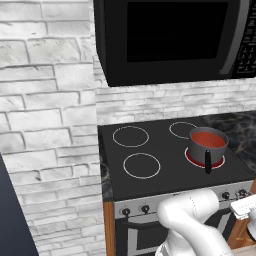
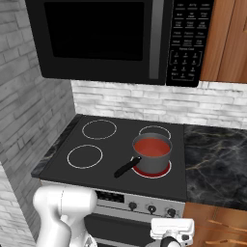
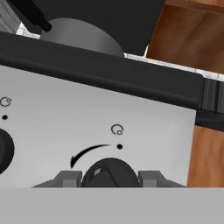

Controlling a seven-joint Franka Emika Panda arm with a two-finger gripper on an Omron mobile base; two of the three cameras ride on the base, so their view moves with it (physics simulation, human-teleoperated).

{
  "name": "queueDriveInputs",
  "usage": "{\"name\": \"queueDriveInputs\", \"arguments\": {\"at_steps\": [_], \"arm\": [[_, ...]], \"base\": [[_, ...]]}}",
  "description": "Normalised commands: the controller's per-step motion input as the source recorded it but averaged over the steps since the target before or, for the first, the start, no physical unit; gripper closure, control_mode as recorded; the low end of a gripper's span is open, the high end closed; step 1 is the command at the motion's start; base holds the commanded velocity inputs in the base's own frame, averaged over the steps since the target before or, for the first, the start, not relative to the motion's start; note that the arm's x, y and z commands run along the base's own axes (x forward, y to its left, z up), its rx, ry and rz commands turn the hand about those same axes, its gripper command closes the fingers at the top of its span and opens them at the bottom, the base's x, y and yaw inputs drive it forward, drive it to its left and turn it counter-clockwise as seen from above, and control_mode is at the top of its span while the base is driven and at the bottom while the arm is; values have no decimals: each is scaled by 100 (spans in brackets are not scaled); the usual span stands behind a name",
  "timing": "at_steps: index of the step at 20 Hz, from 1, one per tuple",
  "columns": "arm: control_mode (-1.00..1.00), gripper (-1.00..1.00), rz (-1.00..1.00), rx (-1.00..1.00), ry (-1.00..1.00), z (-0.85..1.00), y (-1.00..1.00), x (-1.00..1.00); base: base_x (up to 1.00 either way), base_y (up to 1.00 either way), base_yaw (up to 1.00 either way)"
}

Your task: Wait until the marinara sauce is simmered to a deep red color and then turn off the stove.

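The marinara sauce (image 1: pixel 208 139) (image 2: pixel 151 146) is a smooth orange-red disc inside a small grey pot (image 1: pixel 202 150) (image 2: pixel 153 161) with a black handle. The pot stands on the front right burner of the stove (image 1: pixel 165 175) (image 2: pixel 111 166), and a red ring glows under it. My gripper (image 3: pixel 109 177) is low at the stove's silver front panel (image 3: pixel 52 131). Its two fingertips (image 3: pixel 68 177) sit against either side of the rightmost black knob (image 3: pixel 109 174) (image 2: pixel 170 212), shut on it. The pot's grey wall (image 3: pixel 83 37) rises above the panel in the hand view.
A black microwave (image 2: pixel 101 38) hangs over the cooktop. Dark marble counter (image 2: pixel 214 159) lies right of the stove, with wooden cabinets (image 2: pixel 224 38) above and below. A white brick wall (image 1: pixel 45 125) closes the left side. Another knob (image 3: pixel 4 148) sits left of the gripped one.
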Motion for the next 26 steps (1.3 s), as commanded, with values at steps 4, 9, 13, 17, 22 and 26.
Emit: {"name": "queueDriveInputs", "arguments": {"at_steps": [4, 9, 13, 17, 22, 26], "arm": [[-100, 100, 0, 0, 0, 0, 0, 0], [-100, 100, 0, 0, 0, 0, 0, 0], [-100, 100, 0, 0, 0, 0, 0, 0], [-100, 100, 0, 0, 0, 0, 0, 0], [-100, 100, 0, 0, 0, 0, 0, 0], [-100, 100, 0, 2, 5, -3, 0, 0]], "base": [[0, 0, 0], [0, 0, 0], [0, 0, 0], [0, 0, 0], [0, 0, 0], [0, 0, 0]]}}
